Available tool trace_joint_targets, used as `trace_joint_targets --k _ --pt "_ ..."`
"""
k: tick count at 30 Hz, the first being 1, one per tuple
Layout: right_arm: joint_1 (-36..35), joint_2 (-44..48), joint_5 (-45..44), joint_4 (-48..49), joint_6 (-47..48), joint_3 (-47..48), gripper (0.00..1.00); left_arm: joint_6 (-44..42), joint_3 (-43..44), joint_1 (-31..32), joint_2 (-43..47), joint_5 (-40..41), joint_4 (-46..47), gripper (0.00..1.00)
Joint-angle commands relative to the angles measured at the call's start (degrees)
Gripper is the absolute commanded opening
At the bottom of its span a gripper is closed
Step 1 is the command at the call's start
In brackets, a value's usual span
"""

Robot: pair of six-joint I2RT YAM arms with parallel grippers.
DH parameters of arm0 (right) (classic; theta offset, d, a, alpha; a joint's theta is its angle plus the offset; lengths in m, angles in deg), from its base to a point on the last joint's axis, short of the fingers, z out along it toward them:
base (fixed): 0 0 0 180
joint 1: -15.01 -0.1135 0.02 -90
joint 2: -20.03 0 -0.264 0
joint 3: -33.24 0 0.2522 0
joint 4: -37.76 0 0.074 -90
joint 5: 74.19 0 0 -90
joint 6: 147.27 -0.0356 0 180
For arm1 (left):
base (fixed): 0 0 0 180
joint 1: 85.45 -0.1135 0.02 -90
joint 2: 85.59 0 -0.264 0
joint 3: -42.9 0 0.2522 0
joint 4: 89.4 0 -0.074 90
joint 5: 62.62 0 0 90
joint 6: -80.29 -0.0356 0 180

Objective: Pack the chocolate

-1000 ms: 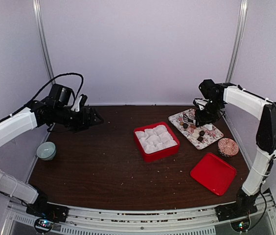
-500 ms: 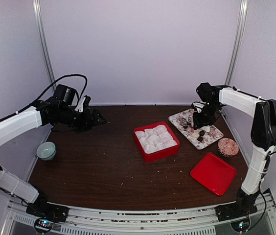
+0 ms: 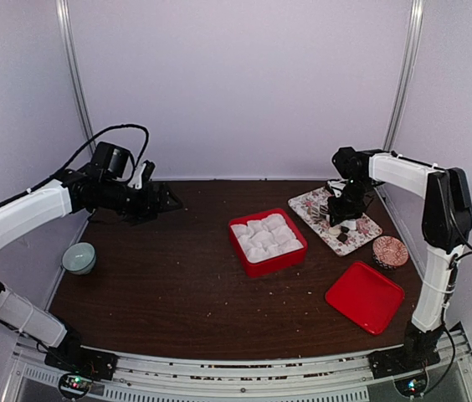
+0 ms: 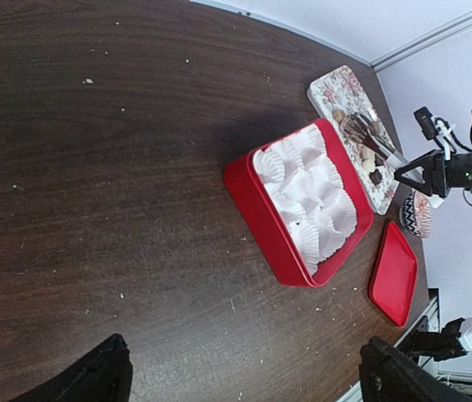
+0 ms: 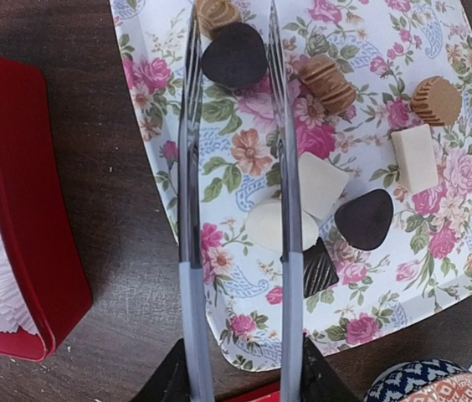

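The dark wooden surface [image 3: 177, 285] carries everything. The left arm has hardly shifted in the last second. Its left gripper [image 4: 248, 377] hangs above the far left of the surface with its fingers spread wide and nothing between them.

The right arm has lowered over the flowered tray. Its right gripper [image 5: 233, 25] ends in two long metal prongs, which now reach across the tray's left half.

Mid-surface stands the red box [image 3: 278, 266], filled with white paper cups [image 4: 311, 197], none of which shows a dark piece inside. Its red lid [image 3: 365, 296] lies near the front right. A patterned cup [image 3: 389, 251] sits just beside the tray, and a small bowl [image 3: 79, 257] sits far left.

The flowered tray [image 5: 361, 33] holds all the chocolates:
- tan pieces [image 5: 326, 84]
- pale blocks [image 5: 414, 157]
- a dark rounded one [image 5: 364, 219]
- a dark ridged square [image 5: 320, 268]

The prongs stand apart on either side of a dark heart-shaped chocolate [image 5: 234, 54] near their tips. It rests on the tray, with only slivers of tray showing beside it. I judge that the prongs have not yet pinched it, though contact is too fine to call.

The downward move looks like lining up the first pick. The next step is to close on the heart without nudging the tan chocolate [image 5: 217, 12] beyond it, then carry it to a cup.
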Motion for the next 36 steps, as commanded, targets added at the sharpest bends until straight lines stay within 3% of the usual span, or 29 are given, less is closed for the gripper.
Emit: trace_joint_targets --k 1,11,24,36 --pt "0.93 -0.92 -1.52 0.54 -0.30 2.76 0.36 -0.36 1.40 -0.79 0.45 0.49 0.13 0.98" --pt "1.28 2.32 -0.05 -0.81 -0.39 3.17 0.27 -1.59 1.73 -2.12 0.69 0.08 -0.96 0.98" --pt "0.49 14.94 7.58 -2.20 -2.12 -0.01 0.24 -2.86 0.03 -2.27 1.49 -0.56 -0.56 0.98" --pt "-12.85 21.30 12.55 -8.56 -1.99 -0.51 0.24 -4.29 -2.65 -2.24 2.82 -1.58 0.26 0.98"
